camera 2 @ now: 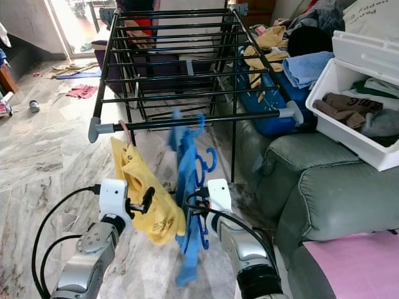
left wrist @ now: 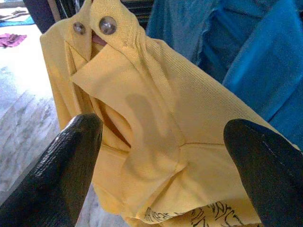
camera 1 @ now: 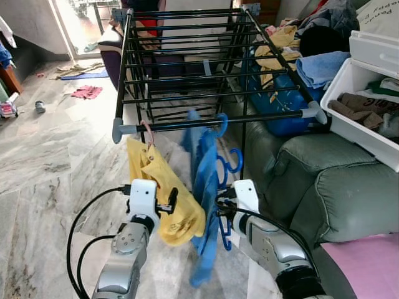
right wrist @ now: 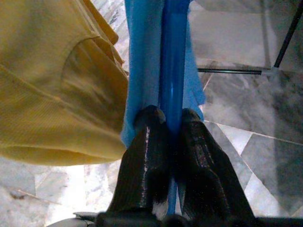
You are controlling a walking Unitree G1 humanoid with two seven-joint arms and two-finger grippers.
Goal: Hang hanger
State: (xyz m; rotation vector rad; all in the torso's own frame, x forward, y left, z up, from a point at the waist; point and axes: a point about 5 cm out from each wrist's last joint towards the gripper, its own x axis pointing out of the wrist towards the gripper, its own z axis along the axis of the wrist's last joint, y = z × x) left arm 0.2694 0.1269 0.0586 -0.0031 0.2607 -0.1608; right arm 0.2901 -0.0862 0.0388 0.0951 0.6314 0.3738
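Right gripper (right wrist: 170,124) pinching slim blue hanger (right wrist: 173,56)

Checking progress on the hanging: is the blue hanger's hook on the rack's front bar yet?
Cannot tell. The blue hanger has its hook right at the front bar, blurred, while the right gripper is shut on its lower part.

The left arm is raised at the lower left of the frame, its left gripper (left wrist: 161,156) spread wide. At lower centre the right arm is bent inward, its right gripper (right wrist: 171,125) clamped on a blue hanger (right wrist: 173,56)
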